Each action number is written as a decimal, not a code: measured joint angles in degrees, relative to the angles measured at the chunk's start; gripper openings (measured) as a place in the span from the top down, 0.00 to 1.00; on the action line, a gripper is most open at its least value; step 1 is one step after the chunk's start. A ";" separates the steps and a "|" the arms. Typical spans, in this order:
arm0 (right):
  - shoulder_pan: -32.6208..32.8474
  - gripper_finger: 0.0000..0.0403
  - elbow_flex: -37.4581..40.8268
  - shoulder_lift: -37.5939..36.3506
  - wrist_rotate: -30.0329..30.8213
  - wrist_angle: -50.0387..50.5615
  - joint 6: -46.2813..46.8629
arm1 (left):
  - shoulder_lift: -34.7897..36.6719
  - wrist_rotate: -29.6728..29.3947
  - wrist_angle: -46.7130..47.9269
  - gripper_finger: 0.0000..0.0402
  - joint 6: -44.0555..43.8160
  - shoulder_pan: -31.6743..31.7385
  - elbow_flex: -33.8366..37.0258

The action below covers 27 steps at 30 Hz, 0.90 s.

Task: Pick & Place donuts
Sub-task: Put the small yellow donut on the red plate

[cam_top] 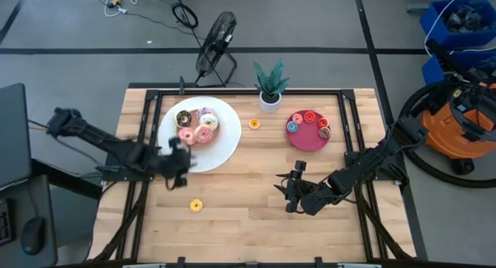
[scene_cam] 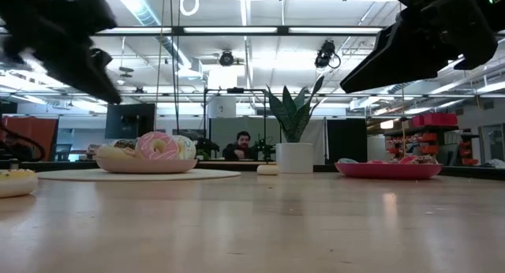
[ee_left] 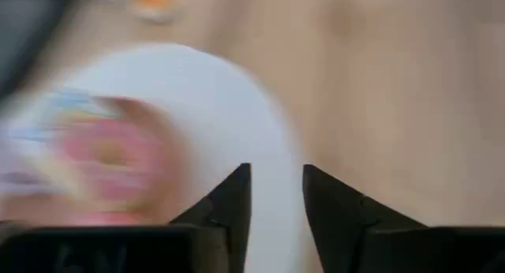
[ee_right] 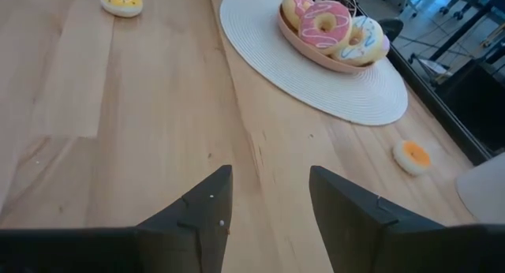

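Now: L gripper at white plate edge, fingers apart, empty | R gripper over bare table, spread, empty | donuts on plate | yellow donut loose on table

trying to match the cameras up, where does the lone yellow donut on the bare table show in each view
High: yellow donut on bare wood, toward the front of the table, below the white plate.
Low: at the far left edge.
Left wrist: not in it.
Right wrist: top left.
Shared landmark: the white plate, in all four views.
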<state>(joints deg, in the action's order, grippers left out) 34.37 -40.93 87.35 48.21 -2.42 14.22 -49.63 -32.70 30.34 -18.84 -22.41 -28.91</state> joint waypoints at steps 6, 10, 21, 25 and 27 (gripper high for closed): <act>0.00 0.56 0.00 0.00 0.02 -0.62 0.28 | -8.59 9.09 -0.17 0.81 -18.24 -13.66 0.07; 0.00 0.56 0.00 0.00 0.09 -1.27 0.11 | -15.33 9.52 -1.48 0.83 -34.70 -17.65 0.52; 0.01 0.56 0.00 0.00 0.22 -1.44 -1.21 | -21.74 11.45 -10.37 0.45 -35.40 -17.77 0.57; 0.01 0.56 0.00 0.00 0.20 -1.44 -1.21 | -21.72 12.20 -14.38 0.35 -29.83 -19.11 0.57; 0.02 0.56 0.00 0.00 0.20 -1.44 -1.21 | -22.33 11.52 -14.32 0.35 -29.54 -19.37 0.56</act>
<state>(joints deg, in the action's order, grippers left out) 34.39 -40.93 87.35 48.40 -3.86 13.02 -71.96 -21.18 16.02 -48.38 -41.79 -28.34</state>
